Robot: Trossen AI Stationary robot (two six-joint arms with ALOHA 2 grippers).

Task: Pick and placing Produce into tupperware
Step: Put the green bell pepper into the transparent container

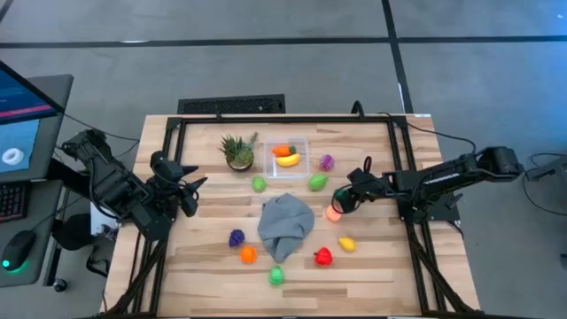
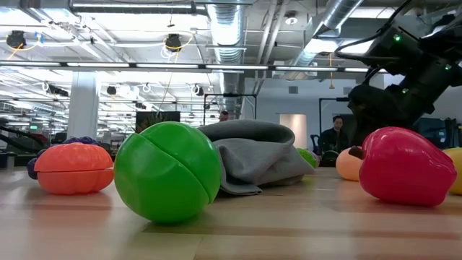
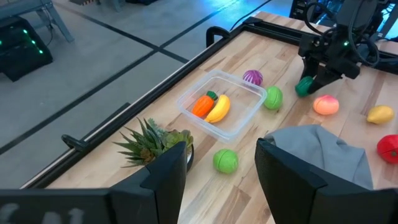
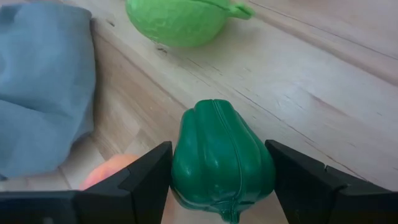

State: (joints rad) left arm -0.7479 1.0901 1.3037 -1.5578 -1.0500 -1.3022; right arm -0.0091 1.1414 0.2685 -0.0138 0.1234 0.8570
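Observation:
The clear square tupperware (image 1: 290, 158) stands at the far middle of the table and holds an orange carrot (image 3: 203, 104) and a yellow banana (image 3: 218, 108). My right gripper (image 1: 342, 199) is shut on a dark green toy pepper (image 4: 222, 158), right of the grey cloth (image 1: 285, 223) and just beyond a peach-coloured piece (image 1: 334, 213). Loose produce lies around: two green pieces (image 1: 258, 183) (image 1: 317, 182), a magenta piece (image 1: 327, 162), purple grapes (image 1: 236, 237), and orange, green, red and yellow pieces near the front. My left gripper (image 1: 190, 190) is open and empty at the table's left. My right gripper pinches the dark green pepper by its two opposite sides (image 4: 180, 163) between its two fingers (image 4: 147, 176). The fingers slant down from the table's right side. The pepper's stem end (image 4: 229, 213) points back toward the wrist. In the left wrist view the pepper (image 3: 304, 86) shows above the tabletop.
A spiky green potted plant (image 1: 237, 151) stands just left of the tupperware. The grey cloth lies bunched in the table's middle. A dark frame rail (image 1: 283, 118) runs along the table's far edge and sides. A person (image 2: 334, 134) sits in the room behind.

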